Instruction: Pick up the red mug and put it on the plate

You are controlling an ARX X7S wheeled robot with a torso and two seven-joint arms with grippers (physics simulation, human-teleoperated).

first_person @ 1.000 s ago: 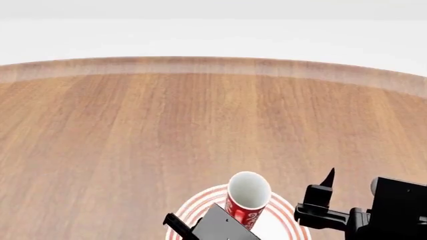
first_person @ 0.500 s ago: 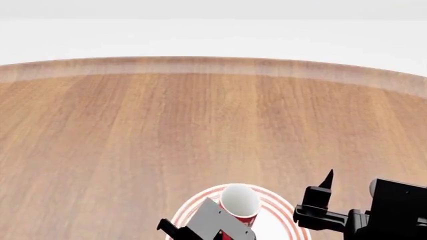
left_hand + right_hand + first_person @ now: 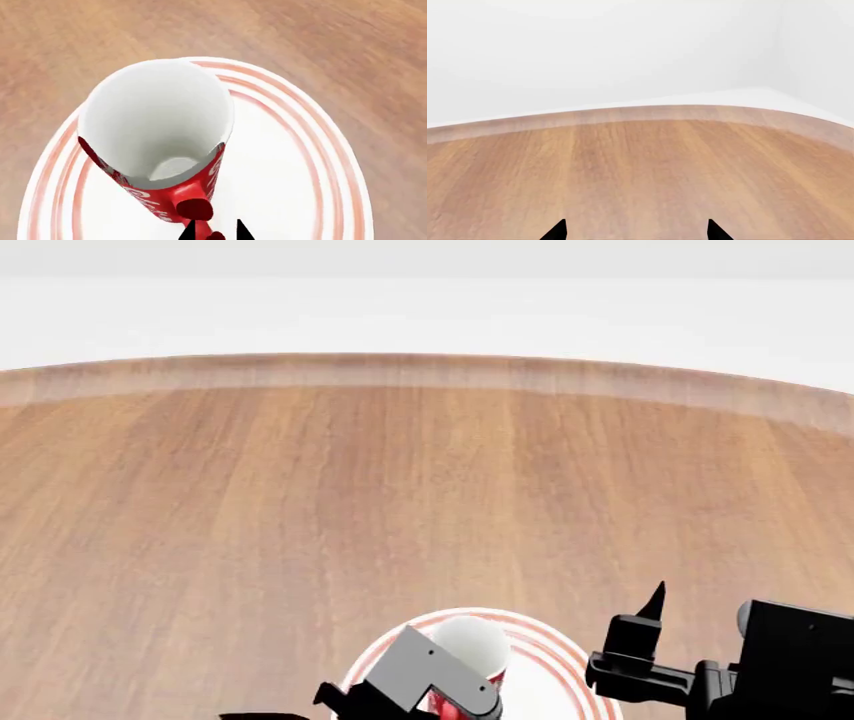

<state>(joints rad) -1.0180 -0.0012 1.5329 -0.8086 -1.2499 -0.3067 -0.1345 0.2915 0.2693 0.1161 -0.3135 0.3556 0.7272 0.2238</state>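
Note:
The red mug [image 3: 160, 125], white inside with a white pattern, stands slightly tilted over the middle of the white plate with red rings [image 3: 293, 165]. My left gripper [image 3: 215, 233] is shut on the mug's red handle [image 3: 195, 210], which sits between the two black tips. In the head view the mug [image 3: 470, 643] and plate [image 3: 547, 640] are at the bottom centre, partly hidden by my left wrist [image 3: 427, 680]. I cannot tell whether the mug's base touches the plate. My right gripper [image 3: 635, 231] is open and empty, hovering just right of the plate.
The wooden table [image 3: 400, 490] stretches ahead to its curved far edge [image 3: 427, 370]. My right arm [image 3: 787, 660] is at the bottom right, close beside the plate. No other objects show.
My left gripper has lowered the mug toward the plate and tipped it more upright. The right arm has not moved.

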